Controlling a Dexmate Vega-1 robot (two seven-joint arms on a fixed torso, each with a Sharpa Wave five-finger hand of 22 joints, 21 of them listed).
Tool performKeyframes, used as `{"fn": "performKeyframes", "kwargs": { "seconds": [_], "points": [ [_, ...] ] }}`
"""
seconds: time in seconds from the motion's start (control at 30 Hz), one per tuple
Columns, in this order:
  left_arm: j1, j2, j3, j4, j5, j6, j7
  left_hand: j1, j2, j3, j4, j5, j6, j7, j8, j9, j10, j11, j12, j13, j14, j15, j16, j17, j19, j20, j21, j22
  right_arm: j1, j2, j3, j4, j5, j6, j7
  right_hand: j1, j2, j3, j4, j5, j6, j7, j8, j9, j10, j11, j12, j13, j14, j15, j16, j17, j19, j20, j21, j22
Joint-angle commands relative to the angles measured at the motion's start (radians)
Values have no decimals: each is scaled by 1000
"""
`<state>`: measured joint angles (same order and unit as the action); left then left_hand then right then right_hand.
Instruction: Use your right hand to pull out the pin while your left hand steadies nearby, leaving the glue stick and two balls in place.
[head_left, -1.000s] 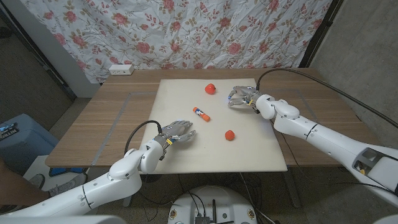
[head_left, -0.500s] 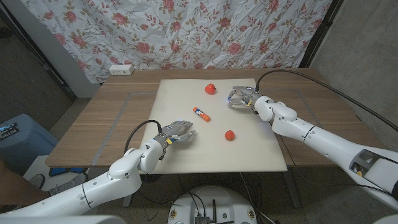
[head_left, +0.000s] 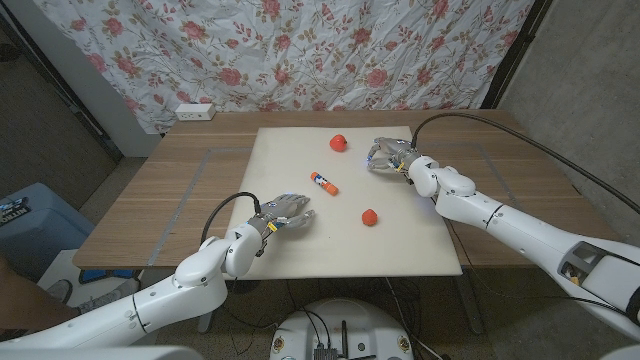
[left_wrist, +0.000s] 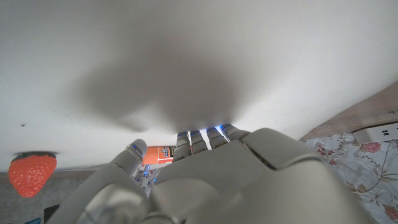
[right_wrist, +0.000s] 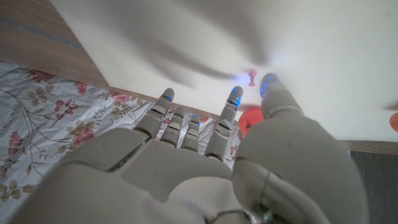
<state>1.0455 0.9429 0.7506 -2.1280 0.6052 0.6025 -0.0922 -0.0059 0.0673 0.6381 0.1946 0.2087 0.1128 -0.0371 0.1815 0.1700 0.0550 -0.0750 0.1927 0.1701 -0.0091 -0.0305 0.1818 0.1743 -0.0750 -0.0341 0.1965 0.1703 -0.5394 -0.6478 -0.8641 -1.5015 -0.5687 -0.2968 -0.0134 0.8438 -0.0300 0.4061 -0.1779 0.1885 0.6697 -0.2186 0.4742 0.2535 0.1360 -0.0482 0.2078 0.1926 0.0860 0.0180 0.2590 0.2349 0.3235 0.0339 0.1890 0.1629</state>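
Right hand (head_left: 388, 155) has crept slightly toward the left across the far part of the white board (head_left: 420, 240) over the last second; left hand (head_left: 285, 213), glue stick and both balls haven't budged.

Pin (right_wrist: 251, 77): small, red, standing on the board just beyond the right hand's fingertips (right_wrist: 236, 93) in the right wrist view. Close, but I can't confirm contact. From the head view the pin itself is too small to pick out under the hand.

Right hand: fingers spread and reaching, nothing held. Not yet closed on the pin.

Left hand: hovers or rests at the near-left part of the board, fingers nearly straight and side by side, holding nothing. Can't tell if it touches the surface. It's well apart from the pin, so "steadying nearby" is a stretch.

Other items:
- glue stick (head_left: 323, 182) lies mid-board, between the two hands
- far ball (head_left: 339, 142) sits just beside the right hand
- near ball (head_left: 370, 216) sits nearer the front edge, apart from both hands

Risks, my read:
- pin is tiny against those fingers; a pinch that closes off-centre tips or flicks it away
- a sideways approach could nudge the far ball, and it will roll
- board may slide on the table (head_left: 180, 190) if the pull drags instead of lifting, since nothing clearly pins it down
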Motion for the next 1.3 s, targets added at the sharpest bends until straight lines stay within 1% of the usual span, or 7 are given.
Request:
{"fn": "performKeyframes", "kwargs": {
  "seconds": [0.03, 0.33, 0.73, 0.87, 0.93, 1.3],
  "points": [
    [-2, -3, 3, 2, 4, -4, -11, 8, 134, 10, -3, 0, 10, 0, 5, 6, 7, 2, 3, 5, 9, -19, 4, 2, -2, -32, 1, 3, -6, 15, -3, 25, 7, 8, -53, 23, -1, 10, -1, -4, 22, -1, 14, 3, 15, -2, 5, 3, 15, -4, 8, 1, 11, -7, 6, 2],
    [-2, -8, 6, 3, 7, -1, -13, 9, 134, 15, -3, 0, 9, 0, 4, 6, 9, 1, 3, 5, 10, -18, 3, 2, -1, -31, 1, 3, -8, 27, -4, 38, 14, 7, -79, 50, 0, 12, 1, -5, 63, -1, 36, 7, 37, -9, 8, 3, 32, -17, 15, 3, 26, -15, 6, 2],
    [-7, -9, 3, 11, -1, -14, -15, 10, 134, 23, -4, -1, 11, -3, 4, 6, 10, 2, 2, 5, 10, -19, 3, 2, 1, -30, 1, 3, -4, 35, -12, 52, 17, 14, -101, 65, 4, 13, 5, -5, 96, -2, 54, 11, 55, -13, 10, 3, 43, -20, 20, 6, 33, -18, 4, 2],
    [-8, -10, 3, 13, -5, -16, -17, 11, 134, 27, -5, -1, 21, -3, 8, 7, 10, 2, 2, 5, 10, -19, 2, 2, 2, -30, 1, 3, -5, 34, -12, 54, 18, 16, -108, 75, 8, 13, 7, -6, 124, -2, 69, 16, 75, -21, 14, 3, 50, -32, 24, 9, 40, -18, 4, 2],
    [-8, -9, 4, 14, -5, -18, -17, 11, 134, 28, -5, -1, 22, -2, 8, 7, 10, 3, 2, 5, 10, -19, 2, 2, 2, -30, 1, 3, -6, 34, -11, 55, 19, 16, -111, 78, 10, 14, 7, -6, 130, -2, 72, 16, 77, -23, 13, 3, 52, -35, 24, 9, 42, -19, 4, 2],
    [-10, -12, 6, 13, -3, -12, -18, 12, 133, 36, -6, -2, 26, -2, 8, 7, 11, 0, 1, 5, 11, -19, 2, 2, 3, -29, 1, 3, -3, 44, -11, 76, 26, 23, -134, 92, 15, 13, 9, -7, 167, -3, 93, 22, 92, -23, 14, 3, 61, -46, 29, 11, 53, -26, 5, 3]
  ]
}}
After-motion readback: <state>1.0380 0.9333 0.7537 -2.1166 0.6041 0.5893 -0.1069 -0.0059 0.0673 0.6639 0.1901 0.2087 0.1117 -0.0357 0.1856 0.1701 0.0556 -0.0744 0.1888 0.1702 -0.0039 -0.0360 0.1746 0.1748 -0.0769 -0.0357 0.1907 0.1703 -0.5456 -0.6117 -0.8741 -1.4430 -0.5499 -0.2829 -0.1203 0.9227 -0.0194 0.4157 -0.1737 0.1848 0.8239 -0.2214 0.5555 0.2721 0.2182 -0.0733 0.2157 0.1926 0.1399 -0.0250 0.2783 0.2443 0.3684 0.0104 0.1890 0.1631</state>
